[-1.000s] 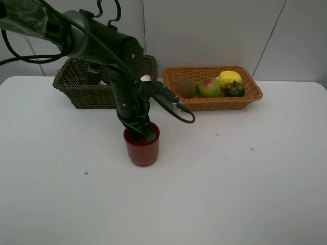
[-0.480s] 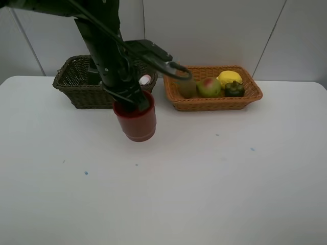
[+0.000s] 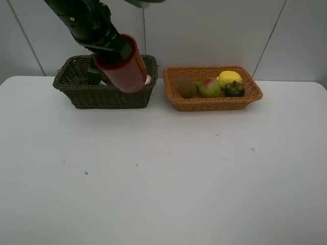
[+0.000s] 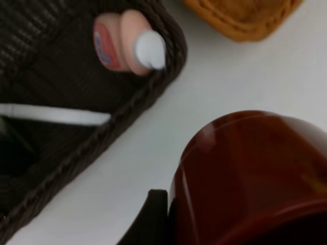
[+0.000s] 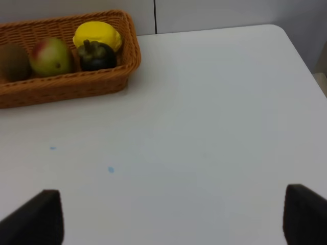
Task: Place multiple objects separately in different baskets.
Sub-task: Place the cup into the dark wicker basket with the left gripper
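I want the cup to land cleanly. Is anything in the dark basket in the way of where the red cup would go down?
The red cup hangs tilted high over the table in front of the dark basket. Inside lie a pink bottle at one corner and a white marker, with bare floor between them.

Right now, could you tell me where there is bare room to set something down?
The white table is bare in front of both baskets. The tan basket is crowded with fruit. The dark basket holds a pink bottle and marker, with the left claw's red cup still over the table in front of it.
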Tool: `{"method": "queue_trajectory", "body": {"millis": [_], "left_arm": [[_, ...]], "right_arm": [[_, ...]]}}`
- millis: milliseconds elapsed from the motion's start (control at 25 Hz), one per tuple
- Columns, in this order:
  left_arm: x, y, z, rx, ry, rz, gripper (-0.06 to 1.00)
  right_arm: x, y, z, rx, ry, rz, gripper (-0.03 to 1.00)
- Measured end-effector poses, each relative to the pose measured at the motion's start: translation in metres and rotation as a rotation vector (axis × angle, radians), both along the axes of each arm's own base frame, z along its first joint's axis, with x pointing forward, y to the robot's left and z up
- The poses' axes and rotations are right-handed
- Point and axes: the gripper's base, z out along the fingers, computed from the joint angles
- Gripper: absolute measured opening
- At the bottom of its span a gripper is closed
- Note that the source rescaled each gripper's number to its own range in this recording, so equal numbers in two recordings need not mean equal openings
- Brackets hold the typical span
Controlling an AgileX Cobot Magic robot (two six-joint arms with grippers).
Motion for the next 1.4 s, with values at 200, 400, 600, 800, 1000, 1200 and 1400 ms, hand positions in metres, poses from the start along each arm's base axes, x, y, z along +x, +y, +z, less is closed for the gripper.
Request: {"method": "queue_trajectory", "body": {"millis": [200,400,600,800,1000,1200,1400], "left_arm": [[0.019,0.007,0.009,-0.117,-0.139,0.087,0.0],[0.038,0.013,0.01,-0.188,-0.263,0.124,0.0],[0.053,0.015,-0.006,-0.167,-0.29,0.127,0.0],[0.075,0.024,-0.04,-0.174,-0.259,0.195,0.0],[0.093,0.034,-0.073,-0.178,-0.234,0.246,0.0],[0.104,0.04,-0.099,-0.165,-0.224,0.258,0.0],[0.112,0.047,-0.116,-0.161,-0.226,0.273,0.0]], "right_arm": [[0.0,0.0,0.0,0.0,0.0,0.0,0.93],[0.0,0.0,0.0,0.0,0.0,0.0,0.93],[0.0,0.0,0.0,0.0,0.0,0.0,0.93],[0.0,0.0,0.0,0.0,0.0,0.0,0.93],[0.0,0.0,0.0,0.0,0.0,0.0,0.93],[0.0,0.0,0.0,0.0,0.0,0.0,0.93],[0.0,0.0,0.0,0.0,0.0,0.0,0.93]]}}
